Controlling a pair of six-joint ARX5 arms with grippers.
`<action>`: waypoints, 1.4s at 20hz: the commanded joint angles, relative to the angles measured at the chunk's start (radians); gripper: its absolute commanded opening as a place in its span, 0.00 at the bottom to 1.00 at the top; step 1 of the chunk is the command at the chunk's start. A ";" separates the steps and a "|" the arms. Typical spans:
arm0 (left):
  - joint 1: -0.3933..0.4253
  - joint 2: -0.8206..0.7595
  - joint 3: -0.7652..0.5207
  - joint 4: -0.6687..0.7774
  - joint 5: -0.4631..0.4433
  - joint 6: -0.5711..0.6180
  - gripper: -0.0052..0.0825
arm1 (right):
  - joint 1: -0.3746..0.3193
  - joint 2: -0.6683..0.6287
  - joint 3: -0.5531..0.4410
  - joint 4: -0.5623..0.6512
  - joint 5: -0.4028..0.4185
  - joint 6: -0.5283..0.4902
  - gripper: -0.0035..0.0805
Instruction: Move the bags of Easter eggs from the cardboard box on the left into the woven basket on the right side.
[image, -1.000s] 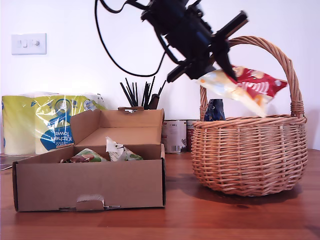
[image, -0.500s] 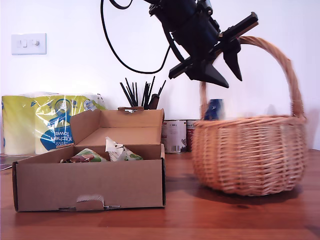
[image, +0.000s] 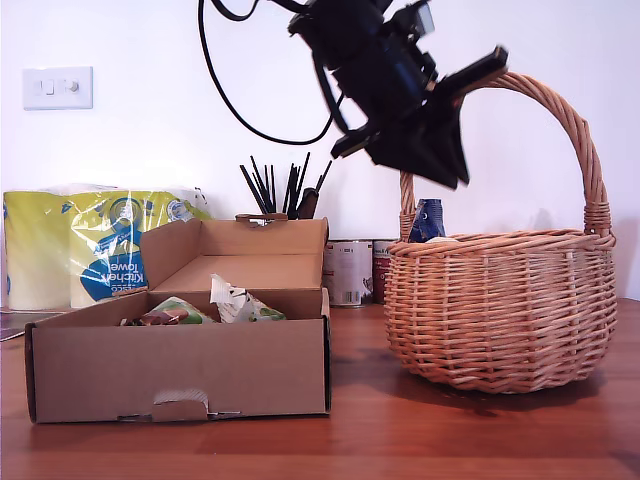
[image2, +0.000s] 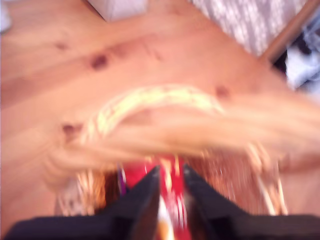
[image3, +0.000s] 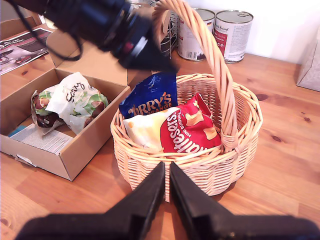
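The woven basket (image: 500, 300) stands at the exterior view's right, on the wooden table. My first gripper (image: 445, 160) hangs above its near-left rim, under the arched handle. In the blurred first wrist view its jaws (image2: 171, 175) stand a little apart, open, with nothing between them. The red-orange Maltesers bag (image3: 190, 130) lies in the basket (image3: 240, 100) with a dark blue bag (image3: 150, 97). The cardboard box (image: 180, 370) at the exterior view's left holds green-white egg bags (image3: 75, 100). My second gripper (image3: 166, 175) is shut and empty, short of the basket.
A yellow-blue kitchen towel pack (image: 100, 250) stands behind the box. Metal tins (image: 350, 270) and a pot of black utensils (image: 285, 190) stand by the wall. A black cable (image: 230, 110) loops from the arm. A magazine (image3: 20, 45) lies beyond the box.
A second ago my first gripper held the red-orange bag above the basket. It then opened wide, the bag dropped in and the basket shook. Now the jaws are narrower and the basket is still.
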 joint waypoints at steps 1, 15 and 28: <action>0.006 -0.039 0.002 -0.098 0.014 0.119 0.03 | 0.005 -0.002 -0.010 0.003 -0.002 0.003 0.03; 0.193 -0.215 0.001 -0.579 0.006 0.369 0.03 | 0.005 -0.002 -0.010 0.004 -0.002 0.003 0.03; 0.384 -0.573 -0.682 0.070 0.067 0.240 0.03 | 0.005 -0.002 -0.010 0.003 0.002 0.003 0.03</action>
